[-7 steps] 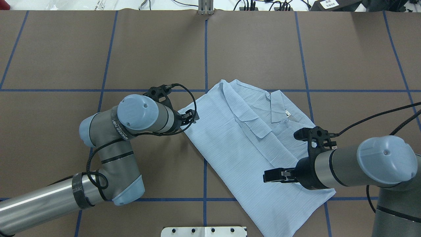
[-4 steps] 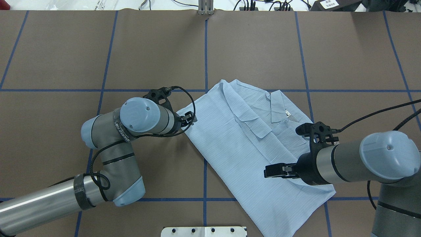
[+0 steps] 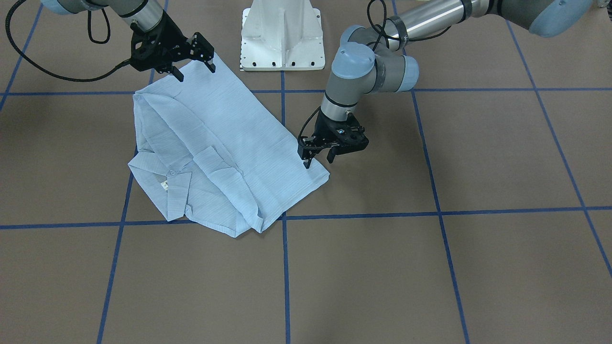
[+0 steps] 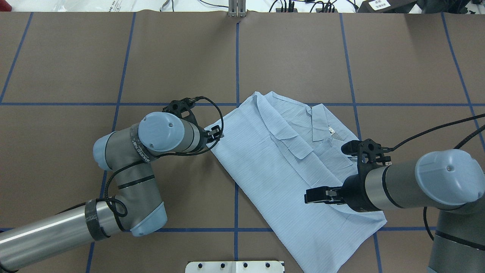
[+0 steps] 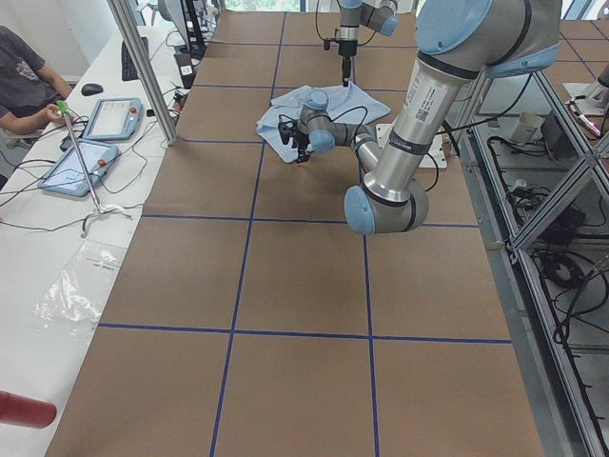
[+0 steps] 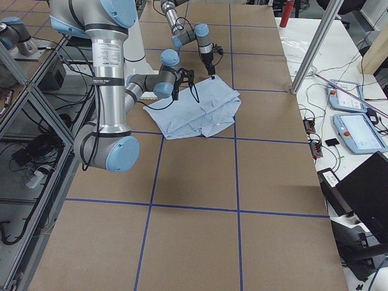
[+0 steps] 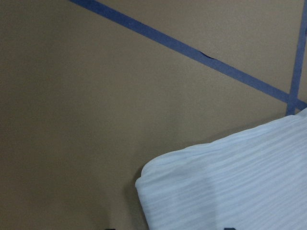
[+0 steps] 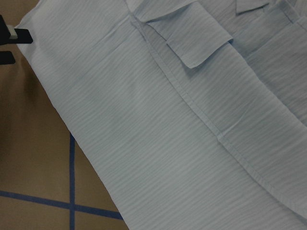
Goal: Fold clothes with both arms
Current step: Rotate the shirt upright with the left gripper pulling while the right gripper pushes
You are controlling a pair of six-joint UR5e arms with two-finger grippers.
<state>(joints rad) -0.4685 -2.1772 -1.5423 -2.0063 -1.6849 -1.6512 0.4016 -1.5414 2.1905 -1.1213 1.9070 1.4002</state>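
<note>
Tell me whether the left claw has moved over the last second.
Yes. Overhead, the left claw has drawn slightly leftward, away from the central blue tape line, near the corner of the shirt.

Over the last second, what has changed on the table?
The left gripper drew back slightly toward the robot's left, at the shirt's corner. The right gripper edged slightly away from the robot, over the shirt. Neither took hold of anything; both are open. The shirt lies as before.
</note>
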